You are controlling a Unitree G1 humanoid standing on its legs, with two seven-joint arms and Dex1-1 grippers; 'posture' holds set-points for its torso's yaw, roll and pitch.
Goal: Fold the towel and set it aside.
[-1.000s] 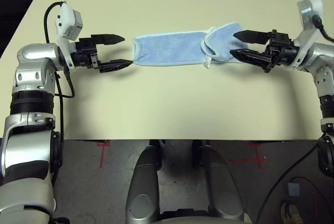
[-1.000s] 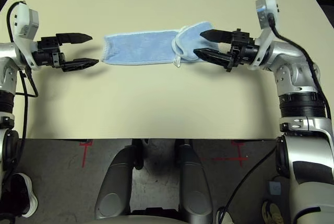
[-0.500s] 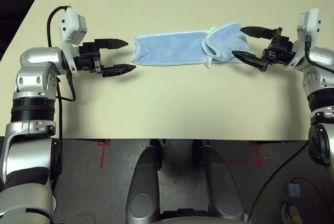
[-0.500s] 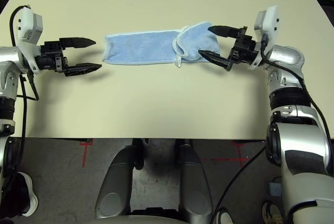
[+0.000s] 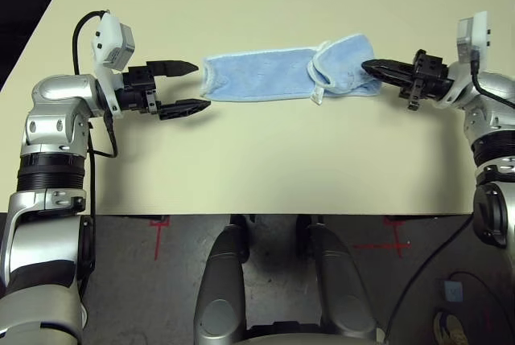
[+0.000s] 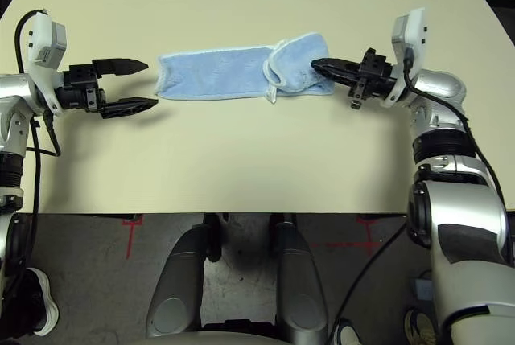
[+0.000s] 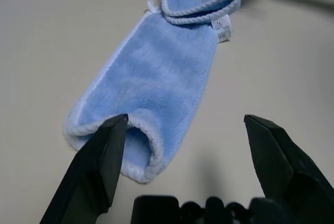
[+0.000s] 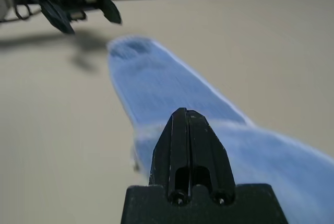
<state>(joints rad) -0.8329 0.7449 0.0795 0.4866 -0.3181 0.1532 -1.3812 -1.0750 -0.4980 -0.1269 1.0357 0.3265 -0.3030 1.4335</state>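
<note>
The light-blue towel [image 5: 257,78] lies flat across the middle of the table as a long strip, its right end folded over with the white tag [image 7: 223,28] showing. My left gripper [image 5: 201,85] is open just off the towel's left end, not touching it; in the left wrist view that end [image 7: 130,151] lies beside one finger [image 7: 99,166]. My right gripper [image 5: 368,65] is shut, its tips over the towel's folded right end. In the right wrist view the closed fingers [image 8: 186,130] show no cloth between them.
The beige table [image 5: 257,168] stretches bare in front of and behind the towel. Its front edge runs just ahead of my body, and dark floor lies past the left edge [image 5: 24,23].
My right gripper has gone from wide open to shut and pushed slightly inward over the towel's right end. The left gripper has crept a little nearer the left end and stayed open.
</note>
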